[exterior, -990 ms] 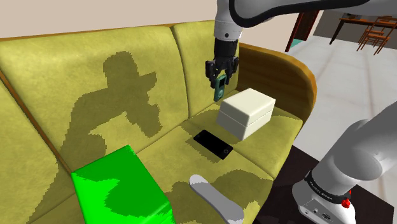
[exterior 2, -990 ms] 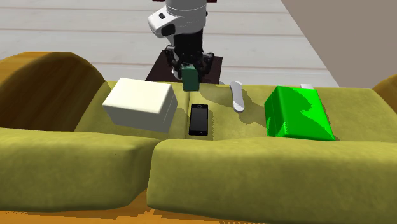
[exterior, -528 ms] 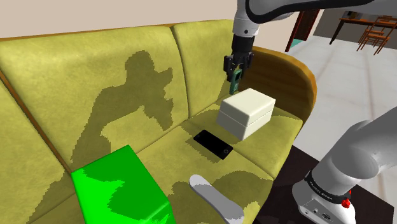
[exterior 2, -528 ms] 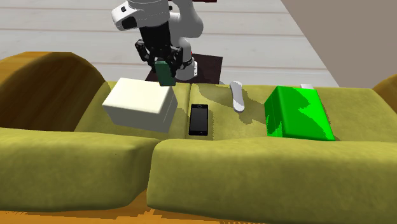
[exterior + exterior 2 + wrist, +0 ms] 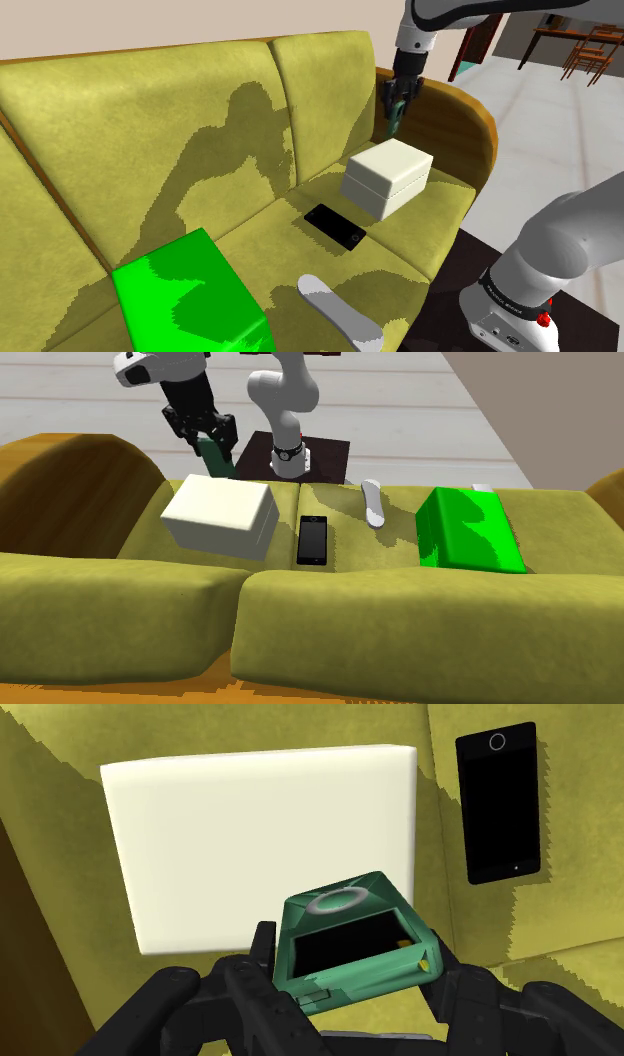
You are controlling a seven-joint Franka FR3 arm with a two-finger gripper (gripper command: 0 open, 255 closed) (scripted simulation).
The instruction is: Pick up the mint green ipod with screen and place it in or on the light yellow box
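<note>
A dark green ipod with a black screen and a grey ring is clasped between my black gripper's fingers. In the shoulder view the gripper hangs with the ipod in the air, above and just behind the pale cream box on the sofa seat. From the second exterior view the ipod hangs tilted over the far edge of the box, apart from it. Seen along the hand, the box top lies flat below the ipod.
A black phone lies flat on the olive sofa seat beside the box. Further along sit a white shoe sole and a bright green box. The brown-edged armrest rises close behind the gripper.
The gripper has carried the ipod to the shoulder view's right and a little up, from over the seat beside the phone to above the box's armrest side.
</note>
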